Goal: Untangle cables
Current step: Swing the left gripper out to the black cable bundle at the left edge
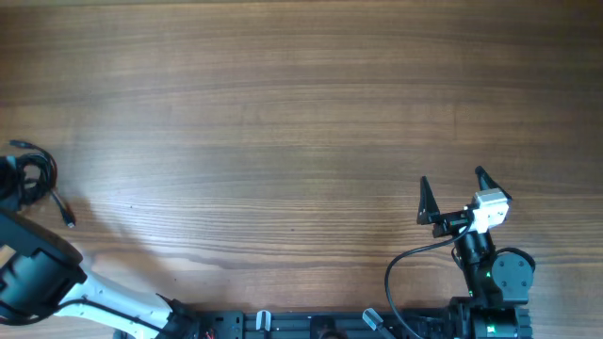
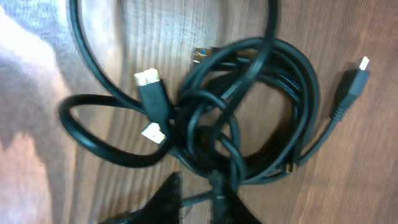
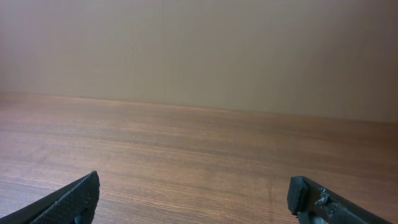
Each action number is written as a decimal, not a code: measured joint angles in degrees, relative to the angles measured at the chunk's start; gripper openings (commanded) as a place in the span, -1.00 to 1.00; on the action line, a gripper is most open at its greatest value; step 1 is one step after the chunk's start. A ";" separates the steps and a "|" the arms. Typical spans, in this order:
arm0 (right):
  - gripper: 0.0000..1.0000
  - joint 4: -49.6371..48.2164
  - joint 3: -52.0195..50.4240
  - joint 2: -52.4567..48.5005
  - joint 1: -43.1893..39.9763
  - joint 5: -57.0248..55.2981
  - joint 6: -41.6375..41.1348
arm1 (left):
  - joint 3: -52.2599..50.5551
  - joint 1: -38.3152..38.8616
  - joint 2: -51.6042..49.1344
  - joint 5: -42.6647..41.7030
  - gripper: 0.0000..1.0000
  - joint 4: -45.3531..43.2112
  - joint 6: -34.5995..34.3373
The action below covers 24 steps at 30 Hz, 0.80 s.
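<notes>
Black cables under closing left jaws; right jaws wide, empty.

The cables are black with silvery-white plug tips, the table brown with darker grain streaks

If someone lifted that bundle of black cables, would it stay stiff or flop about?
Probably floppy: the cables lie in soft curved loops. Likely they'd lift as one clump, since strands knot at the middle. The loose plug end would probably dangle.
</notes>
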State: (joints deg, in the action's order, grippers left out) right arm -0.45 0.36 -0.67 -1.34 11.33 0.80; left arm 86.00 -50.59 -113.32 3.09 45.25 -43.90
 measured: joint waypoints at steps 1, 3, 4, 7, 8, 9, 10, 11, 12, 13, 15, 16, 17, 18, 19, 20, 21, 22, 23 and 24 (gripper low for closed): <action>0.99 0.00 0.00 0.00 0.00 0.00 0.00 | 0.00 0.42 -0.13 -0.07 -0.64 -0.55 0.04; 0.99 0.00 0.00 0.00 0.00 0.00 0.00 | 0.00 1.46 -0.76 -0.17 -0.41 -0.79 0.04; 0.99 0.00 0.00 0.00 0.00 0.00 0.00 | 0.02 2.08 -1.75 -0.17 -0.33 -0.94 0.02; 0.99 0.00 0.00 0.00 0.00 0.00 0.00 | 0.02 2.21 -3.63 -0.20 -0.37 -2.14 -0.13; 0.99 0.00 0.00 0.00 0.00 0.00 0.00 | 0.02 2.21 -3.65 -0.17 -0.58 -2.25 -0.13; 1.00 0.00 0.00 0.00 0.00 0.00 0.00 | 0.02 2.21 -3.69 -0.17 -0.72 -2.45 -0.15; 0.99 0.00 0.00 0.00 0.00 0.00 0.00 | 0.02 2.21 -3.69 -0.20 -0.92 -2.75 0.11; 0.99 0.00 0.00 0.00 0.00 0.00 0.00 | 0.04 2.27 -3.69 0.04 -0.92 -3.30 -0.07; 0.99 0.00 0.00 0.00 0.00 0.00 -0.02 | 0.15 2.34 -3.69 0.07 -0.92 -3.50 -0.02; 1.00 0.00 0.00 0.00 0.00 0.00 0.00 | 0.17 2.34 -3.69 0.09 -0.92 -3.48 -0.09; 1.00 0.00 0.00 0.00 0.00 0.00 0.00 | 0.20 2.34 -3.69 0.11 -0.42 -3.32 -0.13; 0.99 0.00 0.00 0.00 0.00 0.00 0.00 | 0.22 2.32 -3.69 0.11 -0.35 -3.21 -0.13; 0.99 0.00 0.00 0.00 0.00 0.00 0.00 | 0.22 2.32 -3.69 0.57 -0.36 -2.73 -0.20; 0.99 0.00 0.00 0.00 0.00 0.00 0.00 | 0.22 2.29 -3.85 0.79 -0.38 -2.10 -0.15; 1.00 0.00 0.00 0.00 0.00 0.00 0.00 | 0.22 2.23 -3.85 0.94 -0.44 -1.99 -0.15; 1.00 0.00 0.00 0.00 0.00 0.00 0.00 | 0.00 2.23 -3.85 0.98 -0.54 -2.40 -0.15; 0.99 0.00 0.00 0.00 0.00 0.00 0.00 | -0.63 2.27 -3.82 1.09 -0.79 -3.74 -0.15; 0.99 0.00 0.00 0.00 0.00 0.00 0.00 | -1.38 2.32 -3.78 1.07 -0.89 -5.51 0.02; 1.00 0.00 0.00 0.00 0.00 0.00 0.00 | -2.08 2.56 -3.78 0.81 -0.88 -7.85 -0.09; 1.00 0.00 0.00 0.00 0.00 0.00 0.00 | -2.32 2.75 -3.78 0.94 -0.87 -8.41 -0.02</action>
State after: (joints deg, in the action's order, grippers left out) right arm -0.45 0.36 -0.67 -1.34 11.33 0.80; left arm 83.68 -47.83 -117.10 4.03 36.84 -43.92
